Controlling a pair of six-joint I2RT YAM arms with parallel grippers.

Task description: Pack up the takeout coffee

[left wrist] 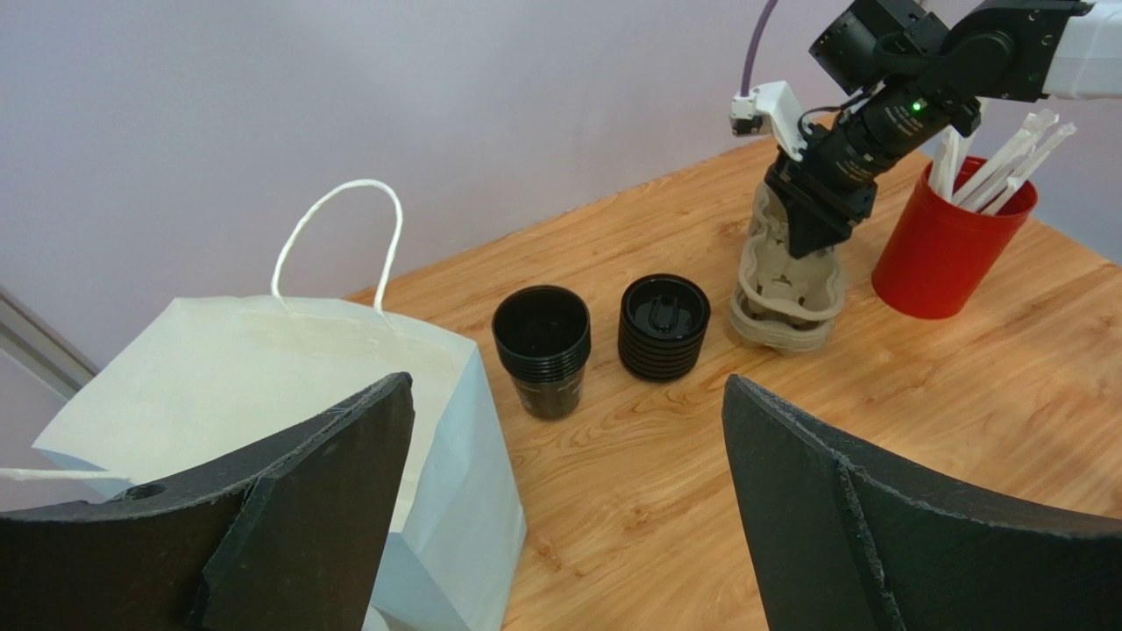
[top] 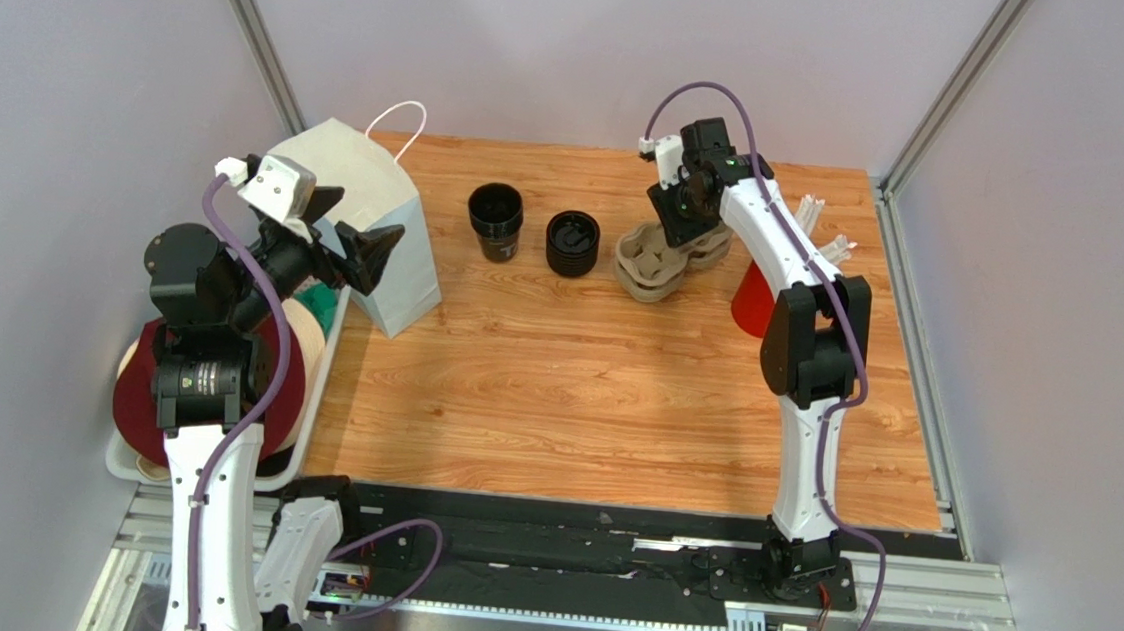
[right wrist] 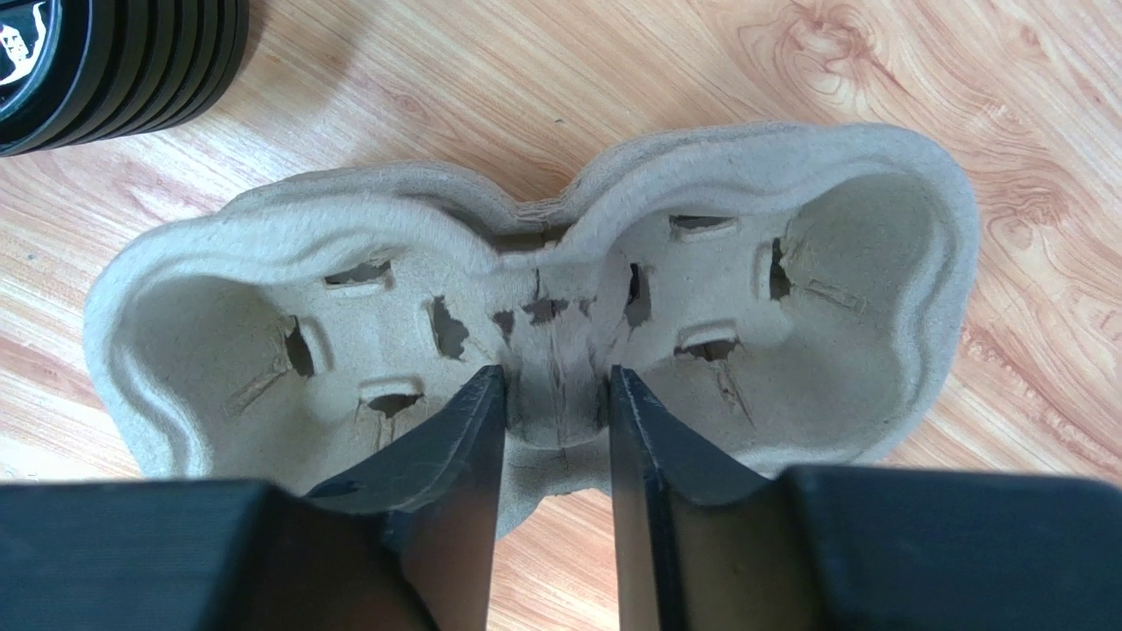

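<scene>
The takeout coffee is out of view. A tan pulp cup carrier (right wrist: 843,263) lies on the wooden table at the back right, and my right gripper (right wrist: 556,381) is shut on the ridge between its two wells. From above, that gripper (top: 676,231) points down into the carrier (top: 655,270). A white paper bag (top: 367,188) with a string handle stands open at the back left. My left gripper (top: 364,232) hovers by the bag's near side, jaws wide open and empty; the bag (left wrist: 264,381) shows behind its left finger.
A stack of black cups (top: 496,220) and a short stack of black lids (top: 573,241) stand between bag and carrier. A red cup of wrapped straws (top: 750,304) sits behind the right arm. A white tray (top: 306,431) with a dark red plate lies off the table's left edge.
</scene>
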